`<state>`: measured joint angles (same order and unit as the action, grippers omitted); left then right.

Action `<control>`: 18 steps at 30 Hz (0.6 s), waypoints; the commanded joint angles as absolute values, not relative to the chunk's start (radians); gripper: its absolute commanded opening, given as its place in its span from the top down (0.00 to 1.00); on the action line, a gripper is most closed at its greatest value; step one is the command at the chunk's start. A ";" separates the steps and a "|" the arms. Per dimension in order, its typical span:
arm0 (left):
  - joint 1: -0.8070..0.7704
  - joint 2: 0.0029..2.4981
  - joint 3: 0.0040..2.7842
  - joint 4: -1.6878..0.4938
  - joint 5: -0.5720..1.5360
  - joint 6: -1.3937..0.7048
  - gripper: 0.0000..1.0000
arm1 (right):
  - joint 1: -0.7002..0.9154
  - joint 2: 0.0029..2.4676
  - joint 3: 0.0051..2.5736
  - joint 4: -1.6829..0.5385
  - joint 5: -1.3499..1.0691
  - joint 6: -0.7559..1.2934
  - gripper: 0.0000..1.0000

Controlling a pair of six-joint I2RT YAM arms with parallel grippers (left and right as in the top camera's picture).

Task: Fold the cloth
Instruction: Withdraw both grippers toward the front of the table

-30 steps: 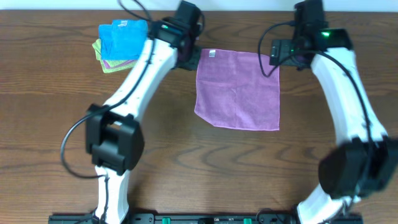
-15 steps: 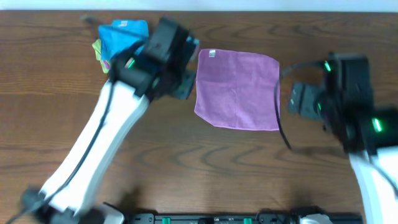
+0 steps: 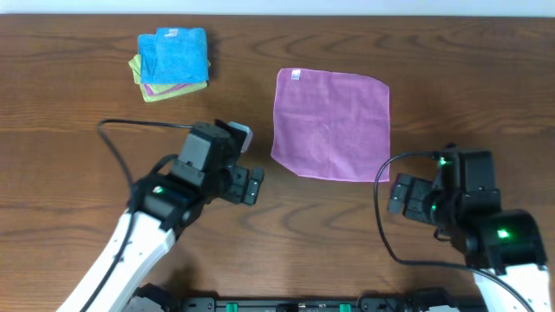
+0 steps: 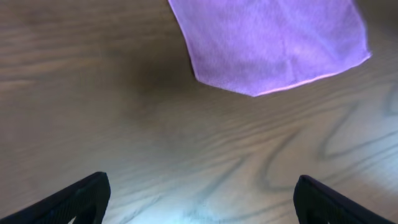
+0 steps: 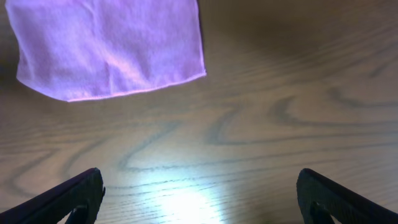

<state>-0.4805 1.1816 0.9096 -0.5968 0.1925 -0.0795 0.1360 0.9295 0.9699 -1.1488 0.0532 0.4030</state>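
A purple cloth (image 3: 331, 124) lies flat on the wooden table as a rough square, with a small white tag at its far left corner. My left gripper (image 3: 247, 184) hovers over bare wood just off the cloth's near left corner, jaws wide open and empty. In the left wrist view the cloth (image 4: 273, 43) lies ahead of the left gripper (image 4: 199, 202). My right gripper (image 3: 401, 197) is near the cloth's near right corner, also open and empty. The right wrist view has the cloth (image 5: 109, 46) ahead and to the left of the right gripper (image 5: 199, 199).
A stack of folded cloths (image 3: 172, 62), blue on top with purple and yellow-green beneath, sits at the far left of the table. Brown wood (image 3: 347, 234) stretches between both arms along the near side.
Both arms have pulled back from the cloth's far edge to the near side of the table. The left gripper has opened. The cloth has kept its shape and place.
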 commanded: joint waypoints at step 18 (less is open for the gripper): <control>-0.433 1.483 0.885 -0.245 0.340 -0.105 0.04 | 0.143 1.019 0.873 -0.944 -0.048 0.432 0.01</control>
